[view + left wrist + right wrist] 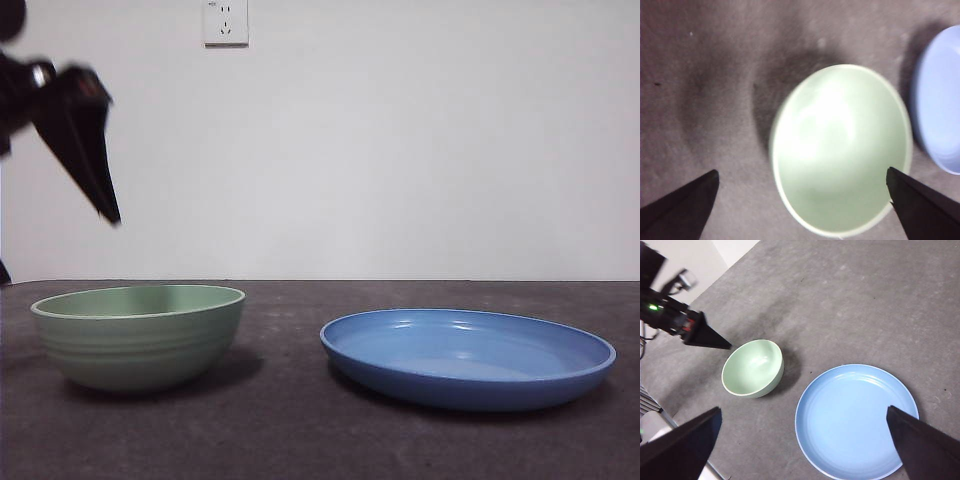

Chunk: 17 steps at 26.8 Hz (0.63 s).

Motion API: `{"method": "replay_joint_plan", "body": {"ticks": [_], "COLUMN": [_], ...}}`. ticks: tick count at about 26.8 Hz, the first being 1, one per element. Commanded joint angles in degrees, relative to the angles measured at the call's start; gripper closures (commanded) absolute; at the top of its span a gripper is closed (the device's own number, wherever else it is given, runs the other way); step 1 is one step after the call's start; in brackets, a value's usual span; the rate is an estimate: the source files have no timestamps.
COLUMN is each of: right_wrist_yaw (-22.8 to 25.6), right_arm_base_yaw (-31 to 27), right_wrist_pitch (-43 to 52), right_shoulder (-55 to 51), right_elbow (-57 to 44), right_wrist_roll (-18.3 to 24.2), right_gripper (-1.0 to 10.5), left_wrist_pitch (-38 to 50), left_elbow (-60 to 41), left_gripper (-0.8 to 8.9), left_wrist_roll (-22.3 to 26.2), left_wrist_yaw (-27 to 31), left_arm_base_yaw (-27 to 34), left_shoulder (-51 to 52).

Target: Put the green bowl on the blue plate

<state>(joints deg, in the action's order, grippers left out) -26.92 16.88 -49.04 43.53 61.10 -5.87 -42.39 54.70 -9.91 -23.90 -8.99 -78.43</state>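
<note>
One pale mint-green round bowl [139, 335] with faint ridges on its outer wall stands upright and empty on the dark grey table [290, 430], and one wide, shallow, glossy blue plate [467, 357] lies beside it, apart from it with a strip of bare table between them; nothing rests on the plate, so the placing is not yet done. The relation that matters is between the bowl and the left gripper [802, 200]: it hangs above the bowl, clear of it, and its wrist view looks almost straight down into the bowl's hollow, with the jaws spread wide, one tip over the rim on the plate's side and the other out over bare table on the far side. The bowl being round, it offers no long axis to line up with; I judge that a descent would want the jaws brought over one wall so as to pinch the rim. In the front view this gripper shows as a dark wedge above the bowl, on the side away from the plate. The right gripper [805, 440] waits high above the plate, jaws likewise wide and holding nothing, well farther from the bowl, so the left arm is the nearer one. On the wall behind the bowl sits one white socket [225, 22].
</note>
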Motion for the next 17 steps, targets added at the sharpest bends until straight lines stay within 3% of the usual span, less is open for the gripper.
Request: {"method": "replay_joint_plan", "body": {"ticks": [1,7,11,17], "right_wrist_yaw": [-0.2,-0.2,-0.2,-0.2], "right_arm_base_yaw": [0.3,0.3,0.3,0.3], "right_wrist_pitch": [0.5,0.5,0.5,0.5], "right_shoulder": [0.2,0.2,0.2,0.2], "right_elbow": [0.8,0.8,0.8,0.8], "right_wrist_roll": [-0.1,-0.1,-0.1,-0.1], "right_gripper": [3.6,3.6,3.6,3.6], "left_wrist_pitch": [1.5,4.8,4.9,4.9], "left_elbow": [1.0,1.0,1.0,1.0], "left_gripper": [1.91,2.32,3.88,7.72], "left_wrist_roll": [1.5,1.8,2.9,3.6], "left_wrist_yaw": [0.1,0.1,0.1,0.1], "left_arm_base_yaw": [0.0,0.0,0.0,0.0], "left_shoulder": [-4.2,-10.8,-12.7,-12.7]}}
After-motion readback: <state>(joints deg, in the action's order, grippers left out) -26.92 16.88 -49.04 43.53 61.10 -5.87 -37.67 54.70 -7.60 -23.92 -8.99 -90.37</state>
